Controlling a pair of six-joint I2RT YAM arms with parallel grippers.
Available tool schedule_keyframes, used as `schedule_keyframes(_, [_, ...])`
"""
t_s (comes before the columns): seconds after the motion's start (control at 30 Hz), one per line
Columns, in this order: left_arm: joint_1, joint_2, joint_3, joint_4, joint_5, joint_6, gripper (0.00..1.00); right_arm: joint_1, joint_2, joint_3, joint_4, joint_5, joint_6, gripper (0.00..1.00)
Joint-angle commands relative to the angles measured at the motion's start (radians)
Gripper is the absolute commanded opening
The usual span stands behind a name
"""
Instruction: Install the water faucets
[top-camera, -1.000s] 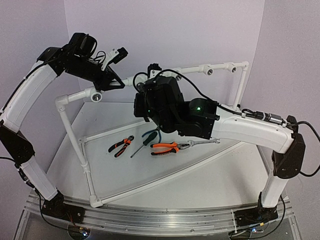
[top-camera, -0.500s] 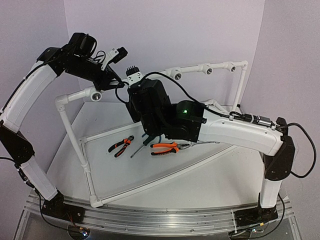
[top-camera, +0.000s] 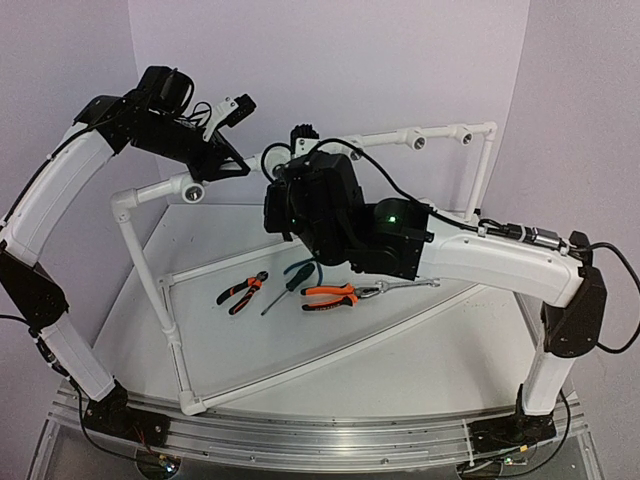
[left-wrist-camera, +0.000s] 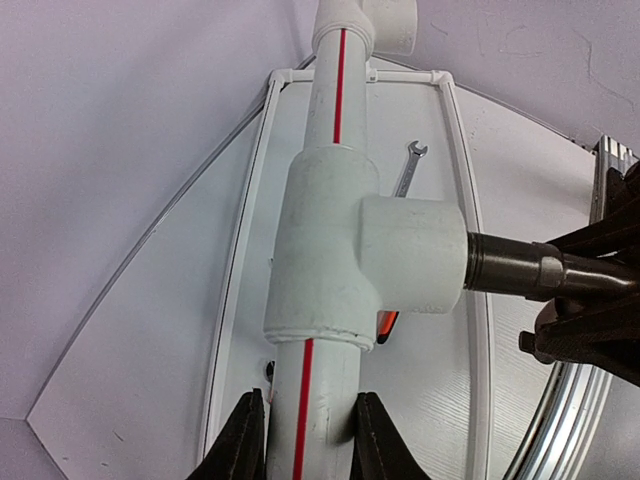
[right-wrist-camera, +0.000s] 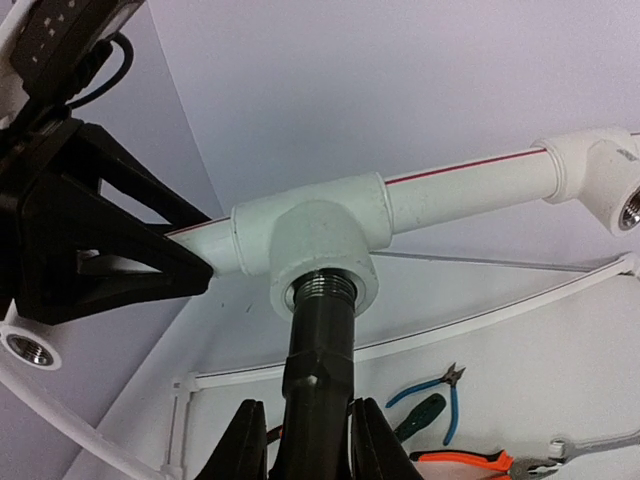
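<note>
Faucet above white table, lilac walls behind

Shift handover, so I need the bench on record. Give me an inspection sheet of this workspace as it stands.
Surface: white table, tools lying loose.
Job's things: faucet, threaded end in the tee socket of the white pipe.
Clutter: orange pliers, screwdriver, wrench, small pliers.
Grippers: left gripper shut on the white pipe; right gripper shut on the faucet.
Cables: black cable along the right arm.
Surroundings: lilac walls.
</note>
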Motion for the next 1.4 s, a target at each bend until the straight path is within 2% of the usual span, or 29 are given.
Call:
schedule_keyframes(0.0, [-0.059,0.006,-0.046,-0.023,0.057,-0.246,0.00,-0.123,-0.040,0.025,0.233,-0.093,0.223,0.00])
schedule_keyframes(0.17, [-0.060,0.004,-0.059,-0.017,0.058,-0.239,0.00,-0.132,-0.036,0.025,0.234,-0.113,0.332,0.00])
schedule_keyframes(0.37, [-0.061,0.000,-0.072,-0.010,0.058,-0.224,0.00,-0.153,-0.057,-0.057,0.278,-0.119,0.485,0.00])
schedule_keyframes(0.73, [-0.061,-0.009,-0.064,-0.024,0.024,-0.199,0.03,-0.159,-0.052,-0.116,0.311,-0.106,0.580,0.00])
schedule_keyframes(1.1, [-0.061,-0.017,-0.023,-0.034,-0.007,-0.158,0.13,-0.168,-0.079,-0.117,0.341,-0.102,0.530,0.00])
schedule_keyframes(1.37, [-0.062,-0.017,-0.012,-0.030,-0.028,-0.134,0.15,-0.194,-0.116,-0.115,0.329,-0.137,0.478,0.00])
